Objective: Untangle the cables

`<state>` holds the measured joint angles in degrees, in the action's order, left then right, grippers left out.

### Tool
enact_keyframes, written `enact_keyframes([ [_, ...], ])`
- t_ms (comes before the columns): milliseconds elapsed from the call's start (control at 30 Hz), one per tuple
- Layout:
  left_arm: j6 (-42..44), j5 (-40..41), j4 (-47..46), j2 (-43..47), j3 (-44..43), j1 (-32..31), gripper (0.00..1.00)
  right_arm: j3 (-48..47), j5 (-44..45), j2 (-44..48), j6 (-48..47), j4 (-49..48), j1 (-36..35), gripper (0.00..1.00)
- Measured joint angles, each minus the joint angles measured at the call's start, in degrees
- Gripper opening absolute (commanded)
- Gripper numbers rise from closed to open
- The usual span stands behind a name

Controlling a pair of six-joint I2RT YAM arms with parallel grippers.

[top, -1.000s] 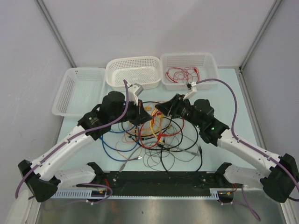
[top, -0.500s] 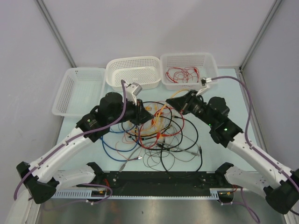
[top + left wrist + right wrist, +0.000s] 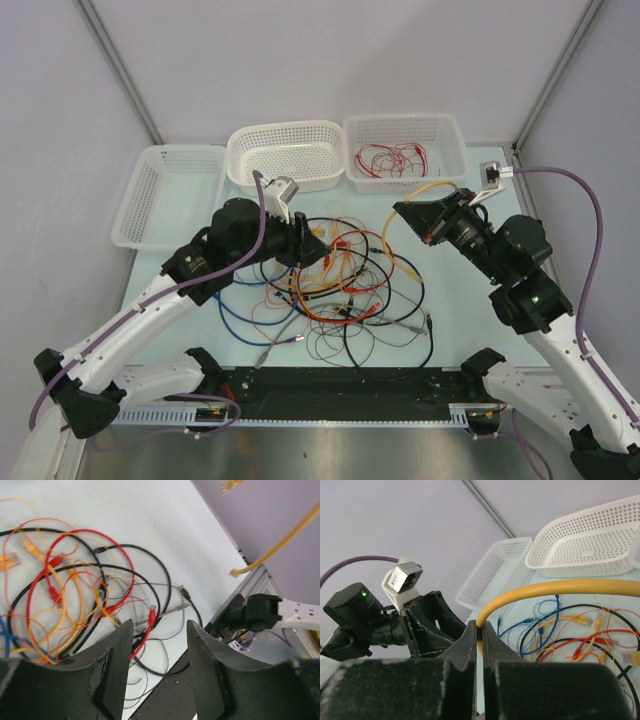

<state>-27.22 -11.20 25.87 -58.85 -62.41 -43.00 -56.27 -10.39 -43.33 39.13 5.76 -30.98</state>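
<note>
The cables (image 3: 340, 285) lie in a tangled pile of red, orange-yellow, blue, black and grey loops at the table's middle. My right gripper (image 3: 400, 212) is lifted to the right of the pile and shut on a thick yellow cable (image 3: 387, 240), which hangs clear of the pile. In the right wrist view the gripper (image 3: 481, 626) pinches that yellow cable (image 3: 560, 587) between closed fingers. My left gripper (image 3: 316, 248) hovers over the pile's upper left. It stands open in the left wrist view (image 3: 159, 630), nothing between its fingers, with the cables (image 3: 75, 595) below.
Three white baskets line the back edge: a left one (image 3: 168, 192), a middle one (image 3: 285, 152), and a right one (image 3: 440, 130) holding thin red cables (image 3: 390, 158). A black rail (image 3: 340, 382) runs along the near edge between the arm bases.
My right gripper shut on the yellow cable and pulled it up and to the right, out of the pile. My left gripper went from shut to open and stayed over the pile.
</note>
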Motion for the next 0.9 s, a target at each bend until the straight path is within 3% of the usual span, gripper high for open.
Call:
enact_keyframes([
  [400,-5.3,-11.7,-20.9,-0.2,4.4,-0.6,0.57,-0.5,-3.8,-6.4,-0.2,5.3,-1.7,0.00],
  [667,-5.3,-13.0,-27.5,-6.0,4.4,-4.5,0.52,-0.5,-4.1,-9.6,0.3,5.2,-5.5,0.00],
  [767,-5.1,-12.6,-28.0,-7.6,4.4,-4.8,0.35,-0.5,-4.2,-10.4,0.6,5.0,-6.7,0.00],
  [800,-5.1,-12.3,-28.1,-7.9,4.4,-4.8,0.18,-0.5,-4.2,-10.5,0.8,5.1,-7.0,0.00],
  [900,-4.5,-10.6,-28.2,-8.3,4.5,-4.8,0.00,-0.5,-4.1,-10.4,1.1,5.0,-7.7,0.01],
])
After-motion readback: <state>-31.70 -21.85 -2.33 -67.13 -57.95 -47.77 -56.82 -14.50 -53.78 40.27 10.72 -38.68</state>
